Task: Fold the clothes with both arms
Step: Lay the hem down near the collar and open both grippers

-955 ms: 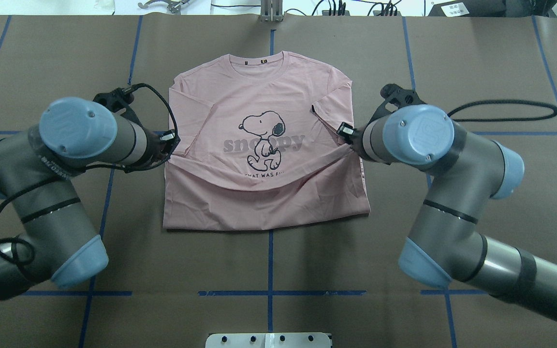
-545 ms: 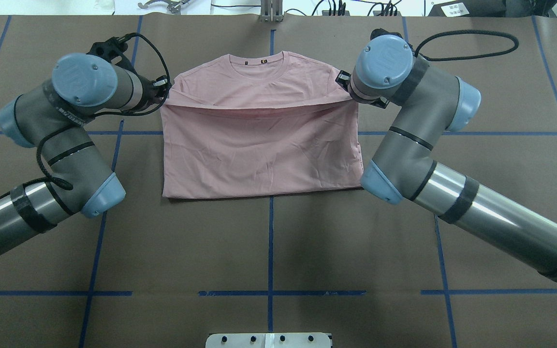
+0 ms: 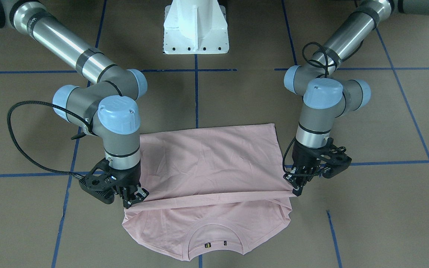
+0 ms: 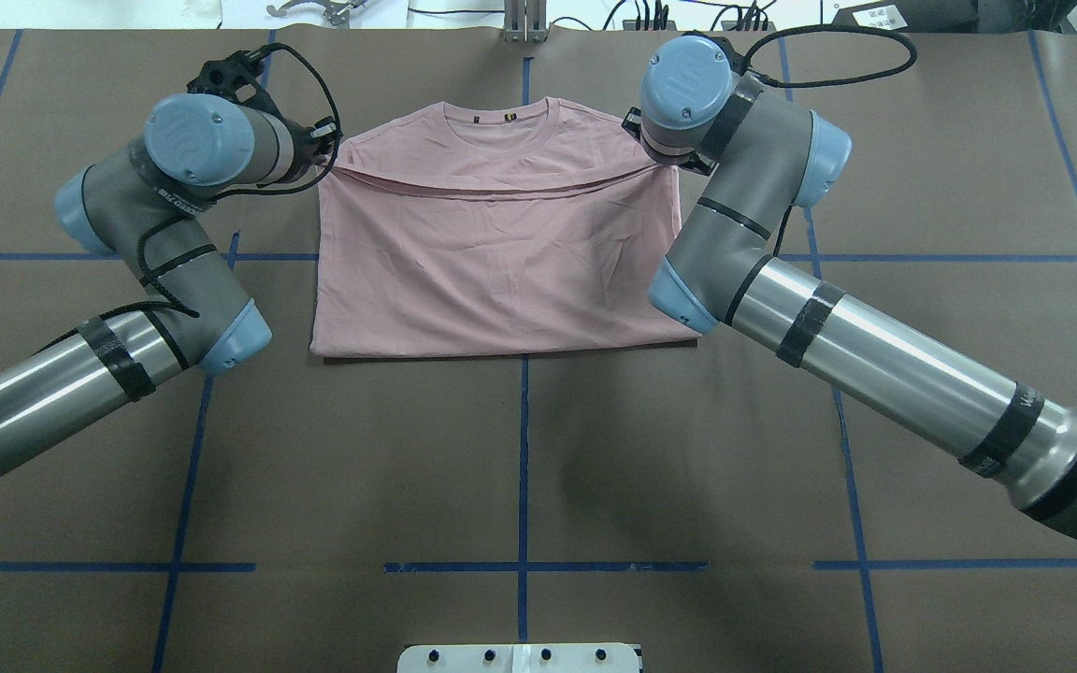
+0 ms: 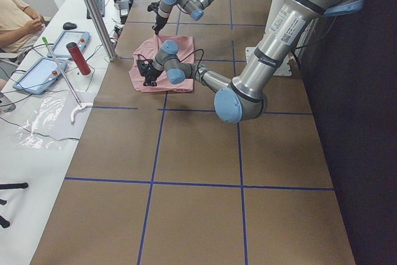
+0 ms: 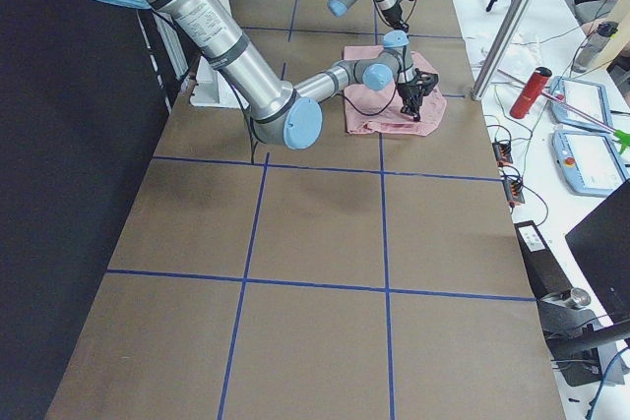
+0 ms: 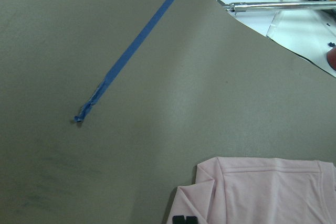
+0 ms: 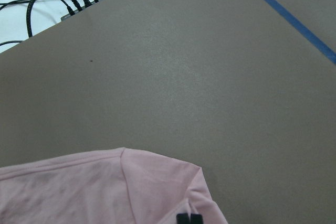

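overhead, front, sides, close wrists, sharing t-shirt (image 4: 501,252)

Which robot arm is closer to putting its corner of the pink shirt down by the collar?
Probably the right one. The right gripper holds its corner of the T-shirt nearer the collar end than the left gripper does, so the folded edge slants. Both must let go together, though.
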`<state>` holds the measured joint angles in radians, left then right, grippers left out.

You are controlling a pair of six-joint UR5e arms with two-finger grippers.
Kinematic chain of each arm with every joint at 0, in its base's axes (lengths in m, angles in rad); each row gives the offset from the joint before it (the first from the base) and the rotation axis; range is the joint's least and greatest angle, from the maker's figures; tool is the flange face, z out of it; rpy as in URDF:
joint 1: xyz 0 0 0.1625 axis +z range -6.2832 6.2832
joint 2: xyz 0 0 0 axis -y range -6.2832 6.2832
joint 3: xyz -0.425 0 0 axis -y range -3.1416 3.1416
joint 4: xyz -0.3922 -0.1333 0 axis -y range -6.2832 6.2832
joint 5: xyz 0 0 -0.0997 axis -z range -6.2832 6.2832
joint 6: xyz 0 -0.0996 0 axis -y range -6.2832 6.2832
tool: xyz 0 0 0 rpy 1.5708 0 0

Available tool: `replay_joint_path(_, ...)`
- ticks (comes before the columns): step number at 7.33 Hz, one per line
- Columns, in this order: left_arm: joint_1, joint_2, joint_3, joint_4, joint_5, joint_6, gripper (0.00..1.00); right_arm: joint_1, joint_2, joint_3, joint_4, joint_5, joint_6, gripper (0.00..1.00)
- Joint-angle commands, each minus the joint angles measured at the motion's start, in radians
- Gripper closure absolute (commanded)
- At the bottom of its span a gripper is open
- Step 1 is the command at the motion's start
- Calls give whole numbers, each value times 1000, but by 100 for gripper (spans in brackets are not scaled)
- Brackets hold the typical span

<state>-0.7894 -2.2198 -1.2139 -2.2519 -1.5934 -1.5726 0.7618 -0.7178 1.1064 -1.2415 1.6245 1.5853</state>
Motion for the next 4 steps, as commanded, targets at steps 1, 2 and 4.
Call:
replay_joint_path(1, -1, -23, 63, -57, 4, 0, 100, 1, 5, -20, 5, 0, -1, 100)
replay_joint_path(2, -1, -23, 66, -58, 4, 0, 100, 1, 4, -20, 7, 0, -1, 100)
replay_joint_path(4, -4, -3, 77, -90, 4, 2, 100, 14, 6, -19, 7, 0, -1, 88)
